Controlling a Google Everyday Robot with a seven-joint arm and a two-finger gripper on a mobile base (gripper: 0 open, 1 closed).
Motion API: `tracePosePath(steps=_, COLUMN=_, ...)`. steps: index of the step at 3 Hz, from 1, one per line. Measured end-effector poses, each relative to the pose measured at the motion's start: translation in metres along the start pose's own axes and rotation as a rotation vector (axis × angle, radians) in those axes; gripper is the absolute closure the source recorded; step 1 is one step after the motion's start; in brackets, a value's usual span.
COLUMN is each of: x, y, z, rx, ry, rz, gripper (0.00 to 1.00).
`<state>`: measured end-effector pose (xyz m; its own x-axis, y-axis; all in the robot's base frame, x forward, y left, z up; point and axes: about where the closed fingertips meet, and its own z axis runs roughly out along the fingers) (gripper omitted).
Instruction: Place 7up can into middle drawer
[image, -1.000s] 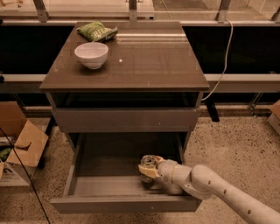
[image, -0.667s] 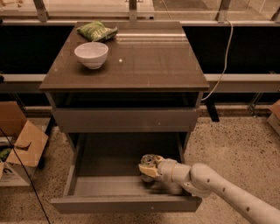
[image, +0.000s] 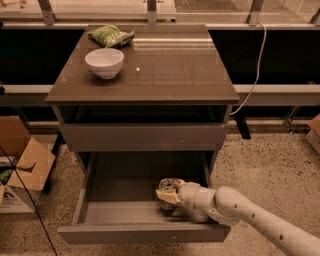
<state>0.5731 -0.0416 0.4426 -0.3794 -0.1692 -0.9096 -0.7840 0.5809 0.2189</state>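
Note:
The middle drawer (image: 125, 233) is pulled out at the bottom of the cabinet, and its deep grey tray lies open. The 7up can (image: 168, 186) stands upright inside the tray at the right, with its silver top showing. My gripper (image: 168, 198) reaches into the drawer from the lower right and is opening around the can. The white arm crosses over the drawer's front right corner. The can's middle is hidden behind the fingers.
A white bowl (image: 104, 62) and a green snack bag (image: 111, 35) sit on the glossy brown tabletop (image: 170, 70) at the back left. An open cardboard box (image: 25, 170) stands on the floor to the left. A cable (image: 257, 65) hangs at the right.

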Motion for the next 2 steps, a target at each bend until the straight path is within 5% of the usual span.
tracePosePath(steps=1, x=-0.0002, y=0.0012, z=0.0013, rx=-0.003, ry=0.0, rz=0.0, gripper=0.04)
tracePosePath(steps=2, x=-0.0002, y=0.0018, z=0.002, rx=-0.004, ry=0.0, rz=0.0, gripper=0.0)
